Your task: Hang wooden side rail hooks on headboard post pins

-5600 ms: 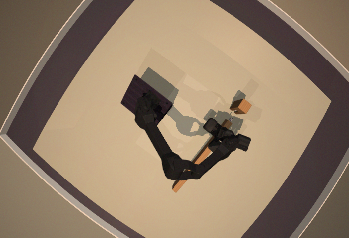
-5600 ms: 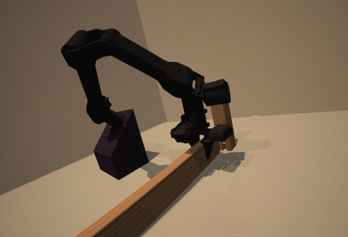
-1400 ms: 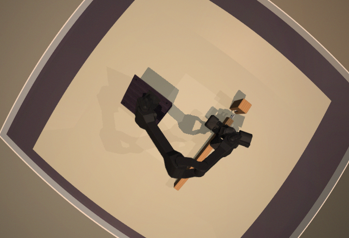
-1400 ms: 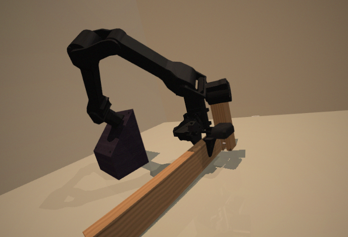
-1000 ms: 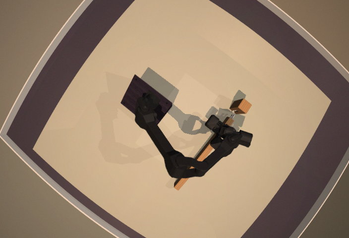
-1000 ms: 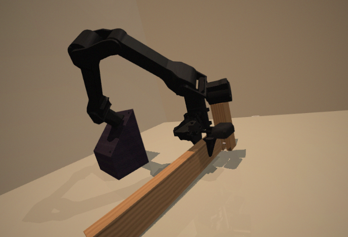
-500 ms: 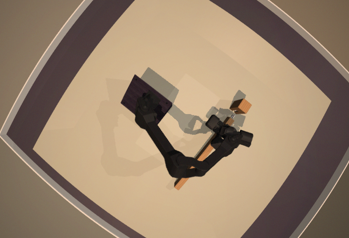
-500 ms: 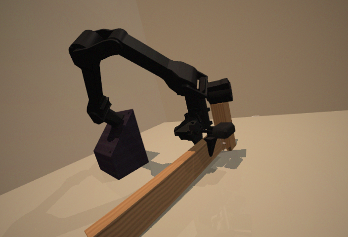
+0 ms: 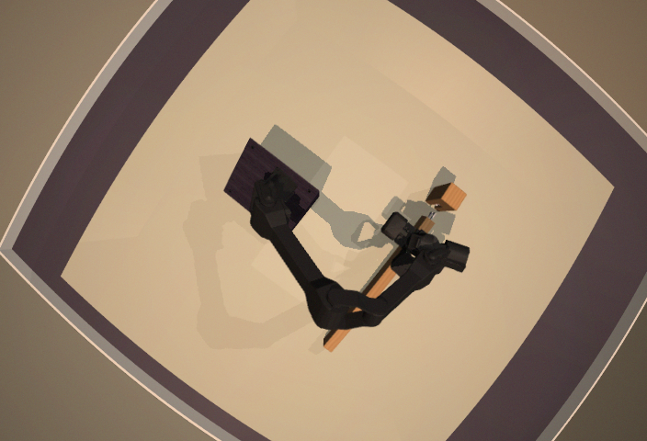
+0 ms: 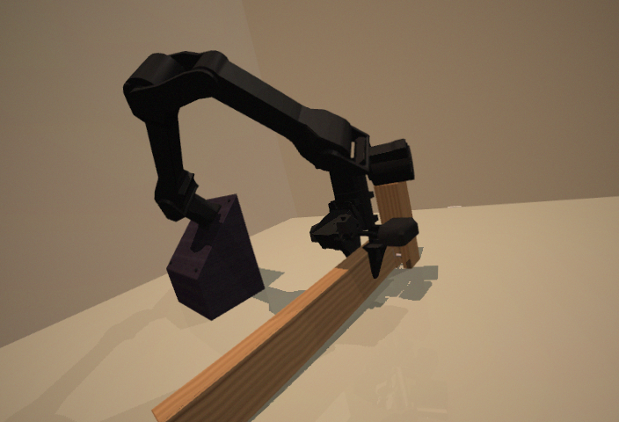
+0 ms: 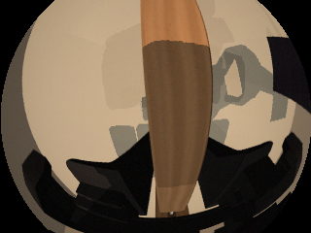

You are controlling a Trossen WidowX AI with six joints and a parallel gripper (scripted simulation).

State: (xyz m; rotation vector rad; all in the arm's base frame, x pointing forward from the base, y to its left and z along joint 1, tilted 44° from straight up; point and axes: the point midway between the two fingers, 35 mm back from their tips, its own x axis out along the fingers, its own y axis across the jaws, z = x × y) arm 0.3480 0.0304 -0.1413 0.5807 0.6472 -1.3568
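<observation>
The wooden side rail (image 9: pixel 337 335) (image 10: pixel 270 343) (image 11: pixel 175 19) runs long across the table, and its far end rests on the table. Its other end is just short of the upright wooden headboard post (image 9: pixel 451 197) (image 10: pixel 394 201). My gripper (image 9: pixel 412 240) (image 10: pixel 372 253) (image 11: pixel 170 132) is shut on the rail close to the post end, one finger on each side. A bit of steel hook (image 9: pixel 431 213) shows between the rail end and the post. I cannot tell whether the hooks sit on the pins; the slot is hidden by the arm.
The arm's dark purple base block (image 9: pixel 244 168) (image 10: pixel 221 278) stands to the left of the rail. The arm's elbow hangs over the rail's far part. A dark raised border (image 9: pixel 100 135) rings the table.
</observation>
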